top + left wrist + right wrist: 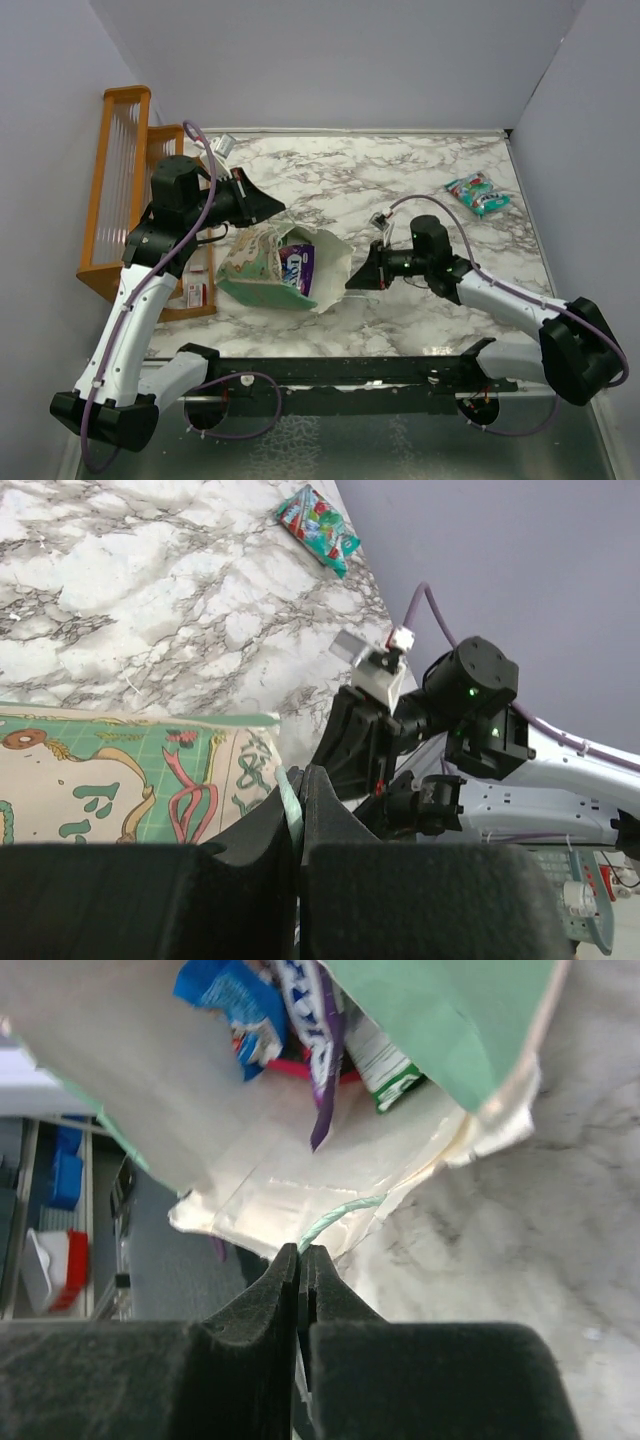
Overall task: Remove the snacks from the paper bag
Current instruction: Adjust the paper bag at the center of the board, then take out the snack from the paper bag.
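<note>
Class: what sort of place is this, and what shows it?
Probably a robotics lab test booth: plain lilac partition walls box in a marble-patterned tabletop, and two white-and-black robot arms are bolted to a black rail at its near edge.

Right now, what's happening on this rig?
Both arms have the paper bag, which lies on its side mid-table. The left gripper is shut on what looks like a string handle of the bag. The right gripper is shut on a thin string at its mouth, which gapes open. Several snacks are inside, a purple packet foremost. One teal packet lies out on the table, far right.
</note>
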### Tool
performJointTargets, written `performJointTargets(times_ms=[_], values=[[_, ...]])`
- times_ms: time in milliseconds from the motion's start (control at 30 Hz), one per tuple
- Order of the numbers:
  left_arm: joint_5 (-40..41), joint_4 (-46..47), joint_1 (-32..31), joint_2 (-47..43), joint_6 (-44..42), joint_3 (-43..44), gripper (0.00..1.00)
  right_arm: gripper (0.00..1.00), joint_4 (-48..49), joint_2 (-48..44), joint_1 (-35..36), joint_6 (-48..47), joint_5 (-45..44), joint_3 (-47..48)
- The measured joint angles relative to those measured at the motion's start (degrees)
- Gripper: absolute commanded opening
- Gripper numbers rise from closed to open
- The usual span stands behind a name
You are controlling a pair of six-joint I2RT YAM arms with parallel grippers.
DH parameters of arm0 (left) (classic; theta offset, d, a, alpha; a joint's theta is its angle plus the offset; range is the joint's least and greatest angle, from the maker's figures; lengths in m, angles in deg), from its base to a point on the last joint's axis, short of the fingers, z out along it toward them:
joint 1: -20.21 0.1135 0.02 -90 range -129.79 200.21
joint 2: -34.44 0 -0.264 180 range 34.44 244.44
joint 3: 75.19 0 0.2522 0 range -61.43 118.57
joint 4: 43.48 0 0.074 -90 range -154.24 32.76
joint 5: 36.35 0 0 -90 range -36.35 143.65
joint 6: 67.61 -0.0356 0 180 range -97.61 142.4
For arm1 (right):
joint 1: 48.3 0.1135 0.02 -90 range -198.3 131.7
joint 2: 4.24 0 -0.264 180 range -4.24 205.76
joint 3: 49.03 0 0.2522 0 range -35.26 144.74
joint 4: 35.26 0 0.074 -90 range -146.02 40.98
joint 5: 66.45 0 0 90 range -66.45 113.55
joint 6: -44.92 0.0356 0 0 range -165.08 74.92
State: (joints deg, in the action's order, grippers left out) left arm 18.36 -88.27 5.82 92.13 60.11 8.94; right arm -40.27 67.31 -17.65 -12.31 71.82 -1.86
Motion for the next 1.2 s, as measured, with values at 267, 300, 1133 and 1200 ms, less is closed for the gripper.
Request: performJointTargets(times_ms=[267, 300, 1133, 1200], values=[[-0.26, 0.63, 0.0, -0.35, 0.61, -0.52, 0.0, 0.32, -6.47, -6.54, 5.4, -2.25, -8.61, -0.87], [-0.26, 0.59, 0.0, -0.52, 0.66, -0.7, 0.0, 0.37, -8.39, -7.19, 5.4, -3.37, -11.37, -0.46], [0.24, -1.75, 0.0, -1.97, -0.63, -0.72, 0.0, 0.59, -6.67, -5.53, 14.99, -8.41, -19.78, 9.64], [0.26, -1.81, 0.0, -1.97, -0.76, -0.72, 0.0, 0.59, -4.59, -2.93, 16.35, -6.51, -22.43, 9.57]])
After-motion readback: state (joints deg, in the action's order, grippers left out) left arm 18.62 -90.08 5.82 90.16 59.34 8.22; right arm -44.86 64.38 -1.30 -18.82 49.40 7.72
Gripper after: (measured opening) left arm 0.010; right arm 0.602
